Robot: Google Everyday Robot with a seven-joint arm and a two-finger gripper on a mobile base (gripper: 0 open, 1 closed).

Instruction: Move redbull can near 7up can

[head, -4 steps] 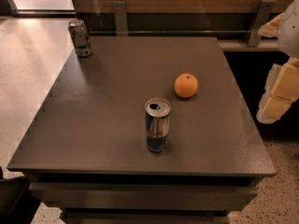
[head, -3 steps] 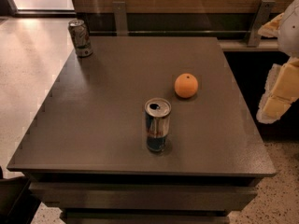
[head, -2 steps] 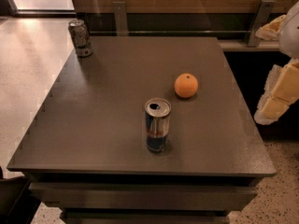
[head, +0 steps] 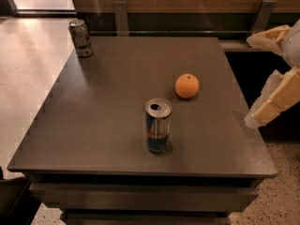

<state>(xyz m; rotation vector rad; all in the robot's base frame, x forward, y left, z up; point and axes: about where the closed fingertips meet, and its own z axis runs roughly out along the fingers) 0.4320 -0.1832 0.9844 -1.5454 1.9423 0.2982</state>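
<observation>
The redbull can (head: 158, 125), slim with blue and silver panels, stands upright on the dark table (head: 108, 107), in its front middle. The 7up can (head: 80, 38), greyish silver, stands upright at the table's far left corner, far from the redbull can. My gripper (head: 248, 81) is at the right edge of the view, beside the table's right side and off to the right of the redbull can. Its cream fingers (head: 274, 100) are spread wide apart and hold nothing.
An orange (head: 187, 86) lies on the table between the redbull can and my gripper, a little behind the can. A wooden wall with metal brackets (head: 120, 14) runs behind the table. Speckled floor lies to the left and the front right.
My gripper has moved a little to the left, toward the table's right edge. Both cans and the orange have not moved.
</observation>
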